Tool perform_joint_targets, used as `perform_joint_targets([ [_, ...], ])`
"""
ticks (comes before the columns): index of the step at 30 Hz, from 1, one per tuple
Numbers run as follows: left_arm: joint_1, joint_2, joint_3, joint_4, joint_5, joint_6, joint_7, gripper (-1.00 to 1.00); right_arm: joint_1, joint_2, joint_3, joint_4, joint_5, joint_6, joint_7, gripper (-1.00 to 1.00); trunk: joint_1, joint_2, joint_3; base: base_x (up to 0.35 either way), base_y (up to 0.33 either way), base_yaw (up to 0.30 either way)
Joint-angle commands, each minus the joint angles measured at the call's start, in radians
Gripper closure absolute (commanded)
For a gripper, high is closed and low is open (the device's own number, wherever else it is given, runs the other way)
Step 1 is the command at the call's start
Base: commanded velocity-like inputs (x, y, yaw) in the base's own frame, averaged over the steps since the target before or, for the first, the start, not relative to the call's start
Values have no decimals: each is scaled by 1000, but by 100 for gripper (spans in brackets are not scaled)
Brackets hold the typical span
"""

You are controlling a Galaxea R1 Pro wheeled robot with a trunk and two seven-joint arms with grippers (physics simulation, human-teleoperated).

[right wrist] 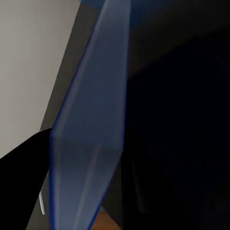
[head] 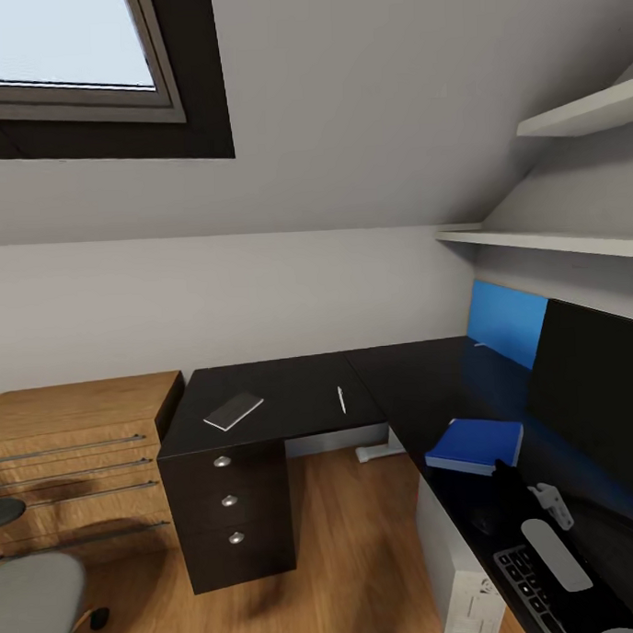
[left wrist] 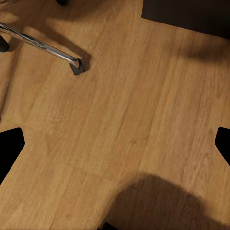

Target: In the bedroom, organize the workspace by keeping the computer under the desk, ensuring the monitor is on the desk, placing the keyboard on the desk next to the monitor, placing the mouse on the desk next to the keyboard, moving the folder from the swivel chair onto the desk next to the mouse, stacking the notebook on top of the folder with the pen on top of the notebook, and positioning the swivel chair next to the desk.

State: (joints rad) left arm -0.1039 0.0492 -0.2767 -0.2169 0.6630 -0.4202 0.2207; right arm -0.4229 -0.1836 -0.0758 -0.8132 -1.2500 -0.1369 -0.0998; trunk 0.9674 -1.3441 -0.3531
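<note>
The blue folder (head: 476, 443) is held in my right gripper just above the right wing of the black desk (head: 301, 377), in front of the monitor (head: 592, 406). My right gripper (head: 504, 475) is at its near corner, and the right wrist view has the folder (right wrist: 91, 143) between the dark fingers (right wrist: 24, 184). The grey notebook (head: 233, 410) and white pen (head: 340, 399) rest on the desk's left wing. The keyboard (head: 529, 585) is at the near right, with the computer (head: 467, 591) under the desk. The swivel chair (head: 34, 600) stands at lower left. My left gripper (left wrist: 117, 143) hangs open over the floor.
A light wooden chest (head: 79, 456) with bar handles stands left of the desk's drawers (head: 230, 500). White shelves (head: 553, 242) hang above the right wing. A chrome chair leg with a caster (left wrist: 76, 65) lies on the wooden floor (left wrist: 143, 120).
</note>
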Motion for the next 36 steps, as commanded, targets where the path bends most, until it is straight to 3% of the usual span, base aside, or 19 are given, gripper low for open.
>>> perform_joint_targets([
  [1, 0, 0, -9, -1, 3, -2, 8, -100, 0, 0, 2, -1, -10, -4, -4, 100, 0, -1, -1, 0, 0, 0],
  [10, 0, 1, -9, -1, 3, -2, 8, -100, 0, -1, -19, -1, -11, -6, -6, 100, 0, -1, -1, 0, 0, 0],
  [36, 0, 0, -11, -1, 1, -6, 8, -100, 0, 0, -21, -1, -11, -3, -5, 100, 0, -1, -1, 11, 0, 0],
])
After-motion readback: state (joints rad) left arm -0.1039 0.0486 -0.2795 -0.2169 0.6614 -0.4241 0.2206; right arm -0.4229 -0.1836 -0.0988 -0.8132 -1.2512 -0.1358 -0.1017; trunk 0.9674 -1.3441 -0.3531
